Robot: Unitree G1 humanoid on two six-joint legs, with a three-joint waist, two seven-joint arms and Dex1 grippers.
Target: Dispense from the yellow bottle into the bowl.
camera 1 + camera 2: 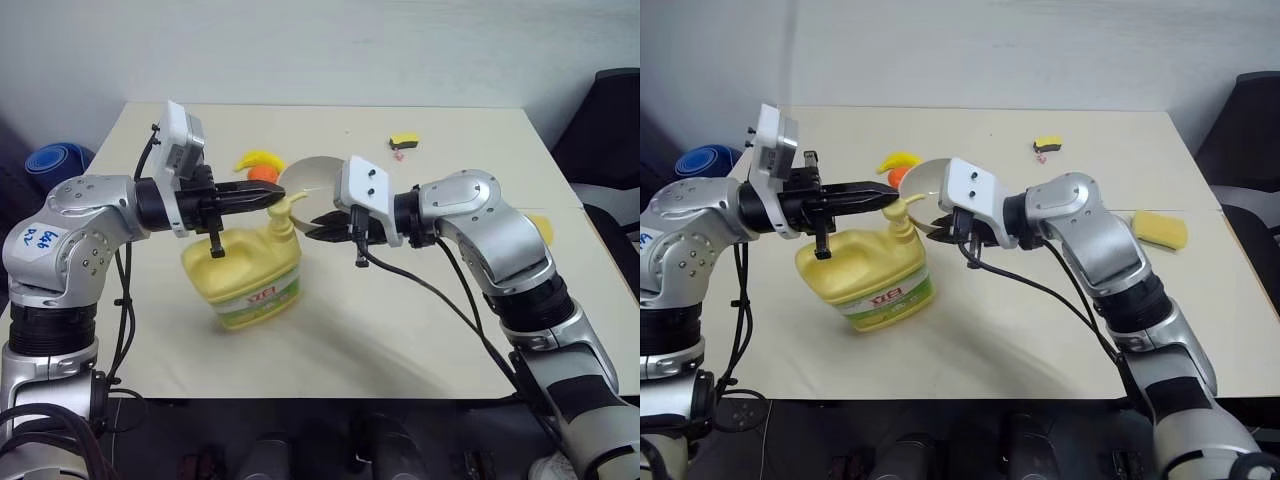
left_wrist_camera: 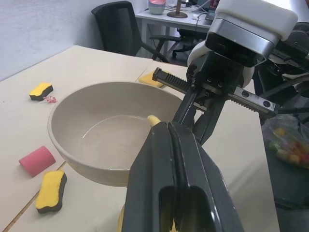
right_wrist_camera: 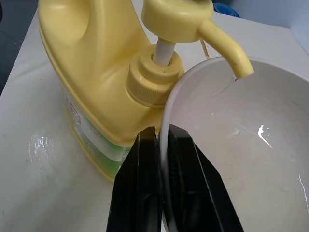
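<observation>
A: Where does the yellow bottle (image 1: 247,280) stand?

B: Upright on the worktop (image 1: 400,330), toward its front left part. Its pump head sits just under the tip of the left tool (image 1: 268,196), whose fingers are clenched together with nothing between them, lying level across the top of the pump.

A: And the bowl (image 3: 251,159)?

B: Lifted off the worktop, tilted, and pressed up beside the bottle's neck. The right tool (image 3: 161,145) grips it by the rim: one finger inside the wall, one outside, pinched tight on the edge.

A: How does the spout lie against the bowl?

B: The spout reaches over the rim, its end hanging just inside the bowl. A little clear liquid shows on the bowl's inner wall.

A: Anything else nearby?

B: A banana (image 1: 258,159) and something orange (image 1: 263,173) lie behind the bottle; a yellow sponge (image 1: 1160,229) rests at the right edge, and a smaller sponge (image 1: 404,140) sits farther back.
</observation>
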